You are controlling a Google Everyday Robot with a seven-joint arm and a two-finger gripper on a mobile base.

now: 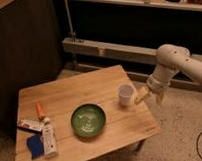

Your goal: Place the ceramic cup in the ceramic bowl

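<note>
The small white ceramic cup point(125, 94) stands upright on the wooden table point(70, 93), near its right edge. The dark-green ceramic bowl point(88, 120) sits to the cup's lower left, about one cup-width away, with nothing in it. My gripper point(149, 97) hangs from the white arm point(176, 62) that comes in from the right. It is just to the right of the cup but well above cup height, open, with one tan fingertip point(141, 97) only appearing close against the cup's side. It holds nothing.
At the table's left front lie an orange object point(40, 110), a red-and-white packet point(30, 125), a white printed tube point(49, 139) and a blue object point(34, 146). A metal rail and shelf frame point(108, 48) run behind the table. Speckled floor lies to the right.
</note>
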